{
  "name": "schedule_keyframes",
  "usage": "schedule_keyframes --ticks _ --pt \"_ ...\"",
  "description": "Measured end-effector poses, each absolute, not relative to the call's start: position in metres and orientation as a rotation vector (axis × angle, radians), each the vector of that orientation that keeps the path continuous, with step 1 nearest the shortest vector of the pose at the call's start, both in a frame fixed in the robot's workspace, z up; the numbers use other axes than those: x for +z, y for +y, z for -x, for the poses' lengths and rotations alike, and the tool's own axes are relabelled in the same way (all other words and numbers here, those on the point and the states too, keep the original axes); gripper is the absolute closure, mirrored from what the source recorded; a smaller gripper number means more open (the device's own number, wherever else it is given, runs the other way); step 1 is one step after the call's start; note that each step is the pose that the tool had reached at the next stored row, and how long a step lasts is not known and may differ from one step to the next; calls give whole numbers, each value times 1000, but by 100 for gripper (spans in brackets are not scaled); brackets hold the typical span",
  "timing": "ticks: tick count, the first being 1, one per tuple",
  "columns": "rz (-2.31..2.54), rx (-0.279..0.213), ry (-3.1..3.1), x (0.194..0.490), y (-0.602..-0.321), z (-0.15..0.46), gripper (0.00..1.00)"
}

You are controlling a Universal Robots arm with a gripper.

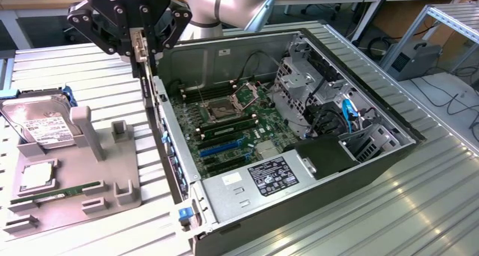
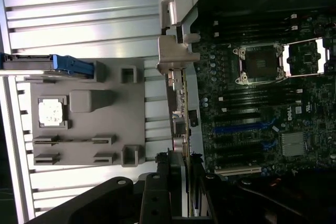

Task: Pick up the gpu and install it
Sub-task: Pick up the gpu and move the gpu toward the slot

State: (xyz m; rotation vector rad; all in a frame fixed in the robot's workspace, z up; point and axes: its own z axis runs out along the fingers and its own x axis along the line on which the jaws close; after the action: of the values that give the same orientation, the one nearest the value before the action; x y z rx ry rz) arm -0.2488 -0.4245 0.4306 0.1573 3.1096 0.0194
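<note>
The gpu (image 1: 143, 76) is a thin black card with a silvery end bracket (image 2: 177, 51), and it hangs on edge below my gripper (image 1: 138, 47). The gripper is shut on the card's upper edge, one finger on each face. In the wrist view the gpu (image 2: 179, 108) runs edge-on away from the gripper (image 2: 179, 162). It hangs over the side wall of the open computer case (image 1: 389, 155), between the grey fixture and the motherboard (image 1: 232, 127). The motherboard's blue expansion slots (image 2: 241, 128) lie inside the case beside the card.
At the exterior view's left, a grey fixture tray (image 1: 112, 172) holds a silver hard drive (image 1: 41, 127), a processor chip (image 1: 36, 177) and a green memory stick (image 1: 60, 193). A drive cage and cables (image 1: 314, 99) fill the case's far side. Ribbed metal table (image 1: 389, 222) lies all around.
</note>
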Motion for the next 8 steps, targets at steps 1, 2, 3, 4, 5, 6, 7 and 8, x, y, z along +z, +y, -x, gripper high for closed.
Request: schedule_keyframes --ticks 1,2,3,4,5,6,7,8 --pt "-157 19 3110 431 -424 248 73" --pt "-157 19 3110 431 -424 247 73" --pt "-157 19 3110 431 -424 247 73" --pt "-157 19 3110 431 -424 246 73" --pt "-157 19 3109 430 -424 245 73" --pt "-157 18 3110 430 -424 244 73" --pt "-157 19 3110 430 -424 244 73" --pt "-157 18 3110 430 -424 243 73"
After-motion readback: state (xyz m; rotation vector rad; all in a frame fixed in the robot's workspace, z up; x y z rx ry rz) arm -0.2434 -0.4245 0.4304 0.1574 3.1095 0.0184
